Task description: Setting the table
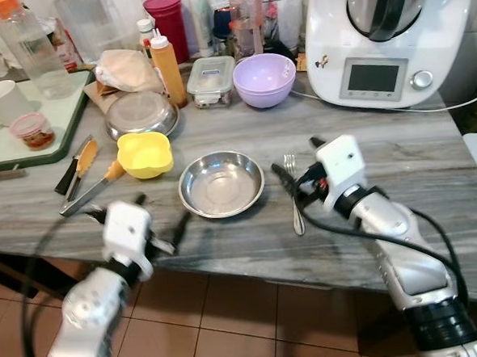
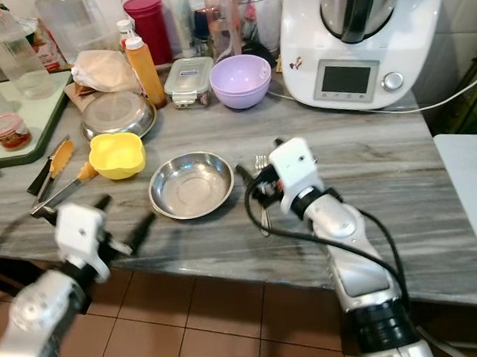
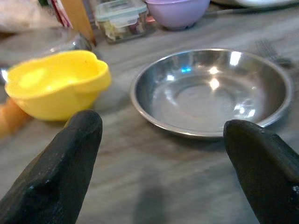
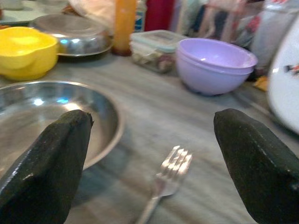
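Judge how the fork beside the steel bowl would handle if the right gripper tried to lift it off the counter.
The fork looks like thin polished metal, so probably stiff and light but slippery against the fingers. It lies flat on the counter, so getting under it may be hard and it could skid rather than lift. The right gripper is open over it, close to the steel bowl.

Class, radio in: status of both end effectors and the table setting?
Both end effectors open, left, right. Fork beside steel plate, under right one. Nothing blocking.

home kitchen: stone counter (image 1: 431, 154) crowded with bowls (image 1: 264, 79), sauce bottle (image 1: 168, 68), food processor (image 1: 380, 36); tiled floor (image 1: 255, 323) below.
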Controlling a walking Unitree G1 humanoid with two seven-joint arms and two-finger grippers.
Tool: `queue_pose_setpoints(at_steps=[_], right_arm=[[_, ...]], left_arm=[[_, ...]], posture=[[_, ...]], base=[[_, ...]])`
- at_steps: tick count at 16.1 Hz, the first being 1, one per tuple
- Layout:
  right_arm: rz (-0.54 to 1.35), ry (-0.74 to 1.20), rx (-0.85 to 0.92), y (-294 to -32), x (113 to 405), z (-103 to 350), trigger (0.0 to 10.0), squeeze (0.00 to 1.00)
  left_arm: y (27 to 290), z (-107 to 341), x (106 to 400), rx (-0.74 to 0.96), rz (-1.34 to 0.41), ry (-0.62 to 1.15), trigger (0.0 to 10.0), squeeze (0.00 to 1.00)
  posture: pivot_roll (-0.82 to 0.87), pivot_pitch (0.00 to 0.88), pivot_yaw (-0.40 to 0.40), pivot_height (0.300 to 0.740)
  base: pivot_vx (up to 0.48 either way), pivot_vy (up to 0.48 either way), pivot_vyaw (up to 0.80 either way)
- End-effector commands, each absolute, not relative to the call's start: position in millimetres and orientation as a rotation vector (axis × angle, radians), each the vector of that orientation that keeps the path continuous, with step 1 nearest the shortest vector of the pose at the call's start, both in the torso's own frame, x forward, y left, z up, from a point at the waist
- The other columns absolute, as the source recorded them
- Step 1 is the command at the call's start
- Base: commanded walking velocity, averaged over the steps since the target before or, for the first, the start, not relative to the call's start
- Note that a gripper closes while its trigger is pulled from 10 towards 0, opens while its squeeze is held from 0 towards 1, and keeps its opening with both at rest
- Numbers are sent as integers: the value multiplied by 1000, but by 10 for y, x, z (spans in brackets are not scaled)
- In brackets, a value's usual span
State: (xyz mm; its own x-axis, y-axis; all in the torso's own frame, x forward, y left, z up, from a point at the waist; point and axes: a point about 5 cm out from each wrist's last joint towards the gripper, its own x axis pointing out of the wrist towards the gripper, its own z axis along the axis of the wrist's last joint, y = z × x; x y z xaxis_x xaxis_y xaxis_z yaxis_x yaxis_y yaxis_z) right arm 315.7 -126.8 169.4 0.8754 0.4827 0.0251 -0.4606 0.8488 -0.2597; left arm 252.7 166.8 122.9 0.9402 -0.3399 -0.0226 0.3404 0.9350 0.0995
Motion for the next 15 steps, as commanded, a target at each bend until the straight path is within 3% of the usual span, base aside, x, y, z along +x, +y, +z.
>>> queue_pose_setpoints(at_steps=[1,3,6,9,13,15], right_arm=[[513,-114,-233,-1196,3106,1704,10000,0],[475,-98,-99,-1193,3031,1666,10000,0],[292,-85,-102,-1365,2957,1533,10000,0],[256,-105,-191,-1488,2802,1441,10000,0],[137,90,-138,-1845,2435,884,10000,0],[114,95,-145,-1915,2376,877,10000,0]], left_arm=[[1664,1227,2497,60,-313,16,10000,0],[1634,1147,2386,21,-244,10,10000,0],[1782,969,2200,-57,-39,54,10000,0],[1930,929,2131,-47,64,56,10000,0],[1891,765,2084,15,13,127,10000,0],[1858,777,2129,15,7,120,10000,0]], posture=[[-166,88,95,740],[-162,79,102,740],[-151,64,98,740],[-153,61,88,740],[-174,86,104,740],[-183,91,109,740]], base=[[0,0,0],[0,0,0],[0,0,0],[0,0,0],[0,0,0],[0,0,0]])
